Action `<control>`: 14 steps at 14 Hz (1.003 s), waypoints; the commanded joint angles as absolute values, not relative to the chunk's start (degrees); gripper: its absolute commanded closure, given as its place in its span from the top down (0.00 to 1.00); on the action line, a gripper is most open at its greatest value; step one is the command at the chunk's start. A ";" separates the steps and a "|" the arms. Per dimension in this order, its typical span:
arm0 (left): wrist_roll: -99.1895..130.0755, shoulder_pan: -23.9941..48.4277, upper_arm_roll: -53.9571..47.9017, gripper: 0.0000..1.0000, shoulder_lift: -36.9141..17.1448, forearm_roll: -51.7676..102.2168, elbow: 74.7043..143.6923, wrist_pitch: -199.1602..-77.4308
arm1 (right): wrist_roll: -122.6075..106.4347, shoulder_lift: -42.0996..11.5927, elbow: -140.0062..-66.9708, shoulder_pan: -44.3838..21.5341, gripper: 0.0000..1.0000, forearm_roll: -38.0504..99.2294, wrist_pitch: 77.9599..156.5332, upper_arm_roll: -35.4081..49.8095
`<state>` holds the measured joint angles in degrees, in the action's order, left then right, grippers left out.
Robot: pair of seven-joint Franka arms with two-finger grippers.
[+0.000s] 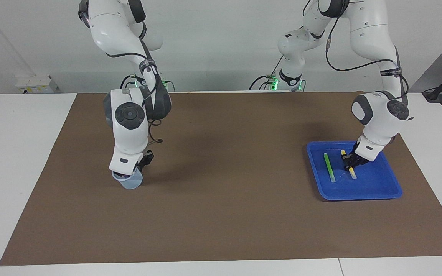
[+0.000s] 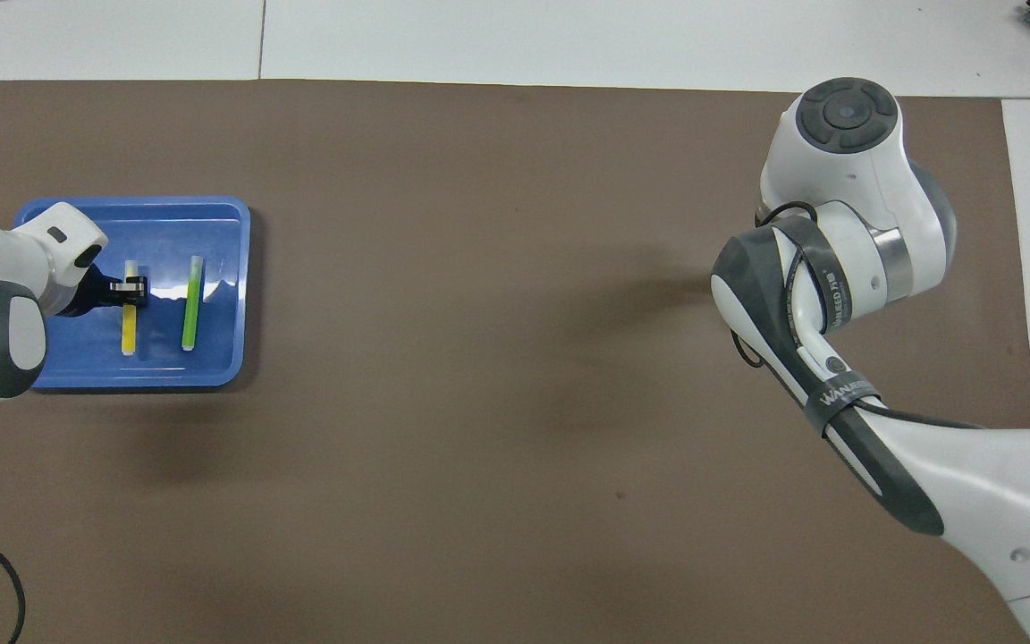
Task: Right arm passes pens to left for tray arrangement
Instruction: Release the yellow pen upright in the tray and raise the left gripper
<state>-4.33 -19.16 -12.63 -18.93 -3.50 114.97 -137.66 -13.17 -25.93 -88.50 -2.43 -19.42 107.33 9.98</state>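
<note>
Two pens lie in the blue tray (image 1: 378,189), side by side and roughly parallel: the green pen (image 1: 329,167) toward the middle of the table and the yellow pen (image 1: 348,164) just beside it, toward the left arm's end. The tray sits flat on the brown mat (image 1: 228,214) at the left arm's end of the table. The left gripper (image 1: 348,165) is down inside the tray, its fingertips pinched shut on the yellow pen about halfway along its length, with the pen's whitish tip showing on the side farther from the robots; the pen looks to be resting on or just above the tray floor, and which of the two cannot be told. The third pen, the purple one, cannot be made out: at the right arm's end of the mat a small translucent cup (image 1: 130,181) stands upright, and the right gripper (image 1: 123,174) reaches straight down into its mouth, hiding whatever is inside. Whether that gripper's fingers are parted or closed on something cannot be told, since the wrist and the cup's rim cover them in the facing view and the arm hides them from overhead.
</note>
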 commanded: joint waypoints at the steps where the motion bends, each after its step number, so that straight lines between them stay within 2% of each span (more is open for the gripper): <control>1: -3.96 -18.98 -12.57 1.00 -18.90 -4.75 115.23 -138.08 | -14.33 -26.81 -87.36 -0.62 0.43 -21.00 107.14 10.72; 5: -3.96 -19.16 -12.57 1.00 -18.72 -4.75 114.61 -137.90 | -14.33 -26.81 -87.63 -0.44 0.34 -21.18 107.23 10.72; 14: -4.39 -21.26 -12.48 1.00 -16.44 -4.75 109.34 -138.34 | -13.71 -26.81 -87.89 -0.70 0.29 -20.30 107.49 10.81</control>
